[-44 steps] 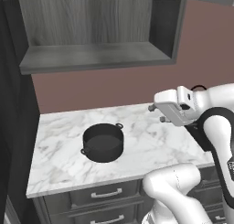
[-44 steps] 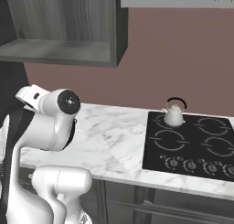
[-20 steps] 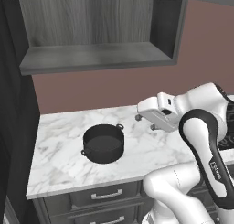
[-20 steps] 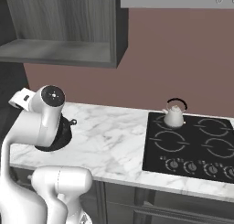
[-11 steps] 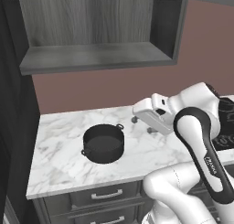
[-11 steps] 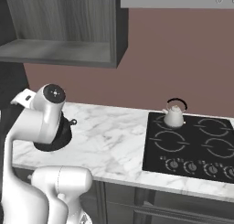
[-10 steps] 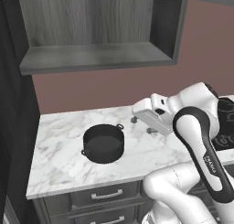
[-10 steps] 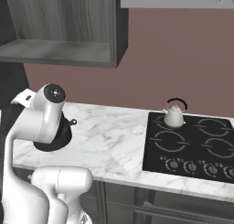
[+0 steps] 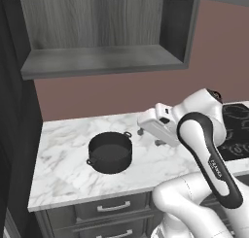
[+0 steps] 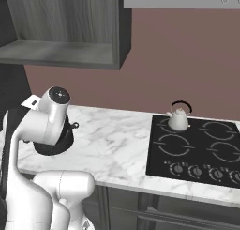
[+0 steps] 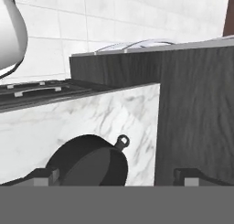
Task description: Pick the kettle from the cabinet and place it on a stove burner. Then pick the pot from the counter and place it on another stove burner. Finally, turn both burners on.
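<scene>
The matte black pot [image 9: 110, 152] sits on the white marble counter [image 9: 63, 174], left of centre. My gripper [image 9: 149, 137] hangs open just right of the pot, slightly above the counter, holding nothing. In the hand view the pot [image 11: 89, 166] lies low between the two spread fingertips [image 11: 43, 175]. The pale kettle [image 10: 178, 118] stands on the back left burner of the black cooktop [image 10: 197, 151]. My arm hides most of the pot [image 10: 54, 147] in the right base view. The dark grey cabinet [image 9: 102, 59] above has a bare shelf.
A row of round knobs [image 10: 194, 170] runs along the cooktop's front edge. Grey drawers [image 9: 112, 208] sit below the counter. A dark tall panel [image 9: 12, 135] borders the counter's left end. A maroon wall [image 10: 178, 60] lies behind.
My hand has swung left over the counter toward the pot and settled close beside it. The pot and kettle have not moved, and the jaws stay wide.
</scene>
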